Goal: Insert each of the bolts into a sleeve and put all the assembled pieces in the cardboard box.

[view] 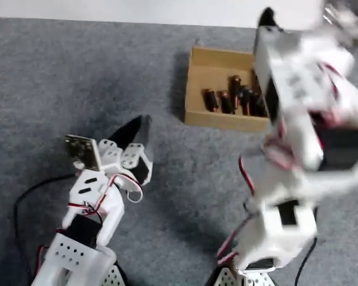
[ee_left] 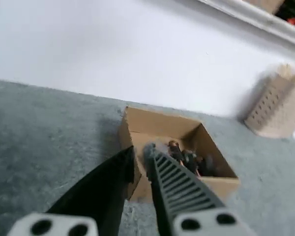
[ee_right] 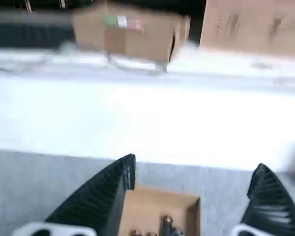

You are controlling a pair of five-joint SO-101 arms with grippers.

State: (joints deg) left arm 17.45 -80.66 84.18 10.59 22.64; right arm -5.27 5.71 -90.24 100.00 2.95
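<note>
The cardboard box (view: pixel 218 58) stands on the grey mat at the back, right of centre, and holds several dark bolt-and-sleeve pieces (view: pixel 232 95). My left gripper (view: pixel 138 130) is raised above the mat, a little left of and nearer than the box, shut with nothing in it. From the left wrist its gripper (ee_left: pixel 139 153) points at the box (ee_left: pixel 132 130) and the pieces (ee_left: pixel 187 160) inside. My right gripper (view: pixel 266 21) is raised high over the box's right end. In the right wrist view it (ee_right: pixel 195 164) is wide open and empty, with the box (ee_right: pixel 147 201) and pieces (ee_right: pixel 166 223) below.
A white wall (ee_left: pixel 137 54) borders the mat just behind the box. A beige perforated block (ee_left: pixel 275 105) stands to the box's right. Brown cartons (ee_right: pixel 132 32) sit on a ledge beyond the wall. Grey mat (view: pixel 65 77) spreads left of the box.
</note>
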